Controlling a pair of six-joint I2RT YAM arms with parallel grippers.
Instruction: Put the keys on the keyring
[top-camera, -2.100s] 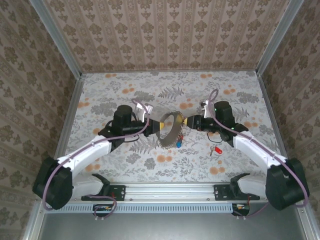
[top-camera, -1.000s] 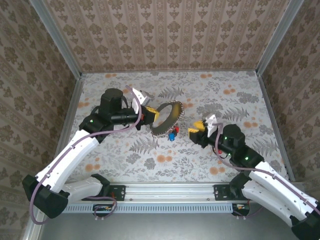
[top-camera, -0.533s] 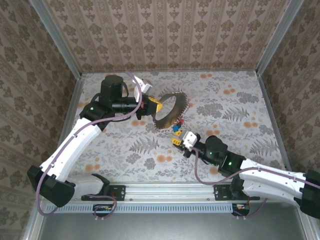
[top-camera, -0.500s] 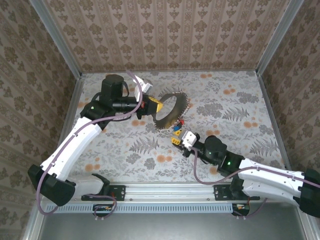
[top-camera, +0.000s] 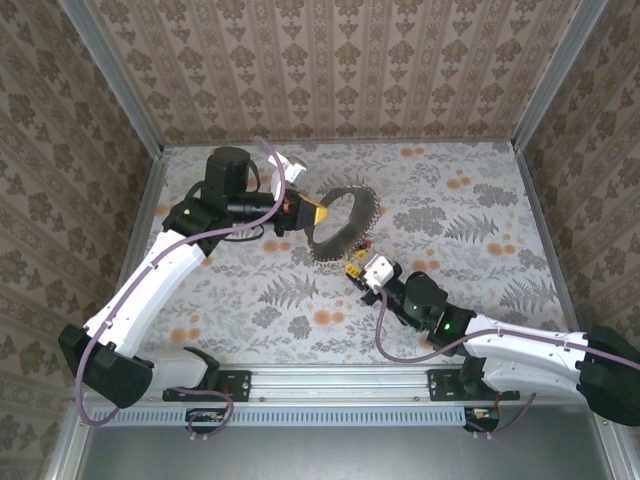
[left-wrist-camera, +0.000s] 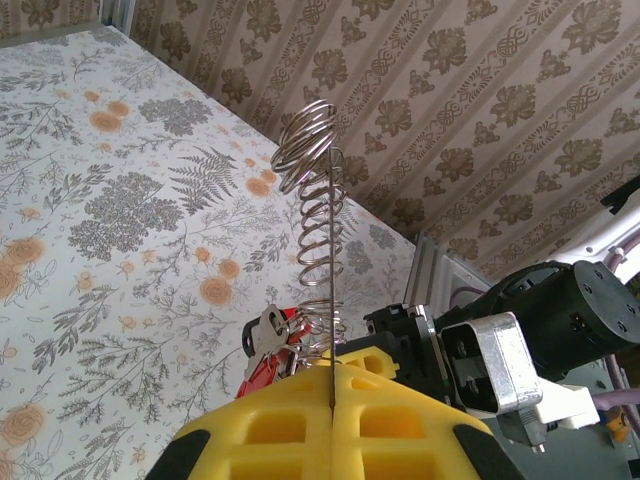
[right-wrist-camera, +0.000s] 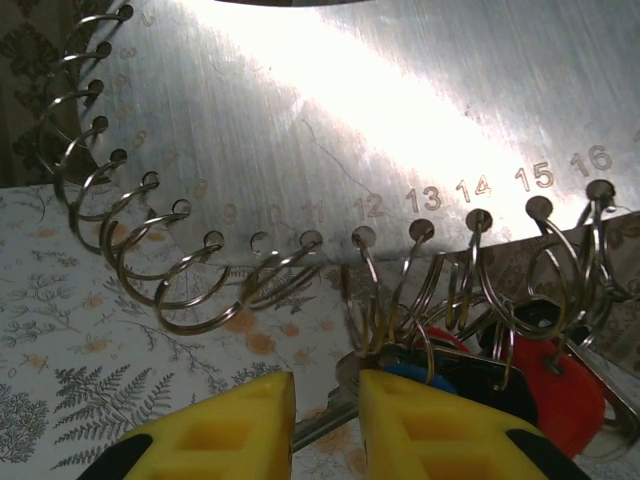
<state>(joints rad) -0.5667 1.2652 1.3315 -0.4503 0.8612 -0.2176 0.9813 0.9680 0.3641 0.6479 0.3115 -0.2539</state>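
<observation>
Right wrist view: one keyring (right-wrist-camera: 400, 120) hangs above the table (right-wrist-camera: 60, 330), small wire rings (right-wrist-camera: 190, 290) threaded through its numbered holes, with three keys (right-wrist-camera: 540, 390), blue, black and red-headed, dangling from them. The right gripper (right-wrist-camera: 327, 385) has its two fingers (right-wrist-camera: 230, 420) slightly parted around a silver key blade; whether they clamp it is unclear. The left gripper (left-wrist-camera: 330, 372) is pressed together on the band's edge.

Left hand (top-camera: 318, 211) clamped, right hand (top-camera: 356, 272) ajar

The keyring (right-wrist-camera: 400, 110) is brushed silver with stamped numbers; keys (right-wrist-camera: 550, 395) hanging under it have red, blue and black heads. Beneath it, the table (top-camera: 300, 310) shows grey ferns and orange blossoms.
</observation>
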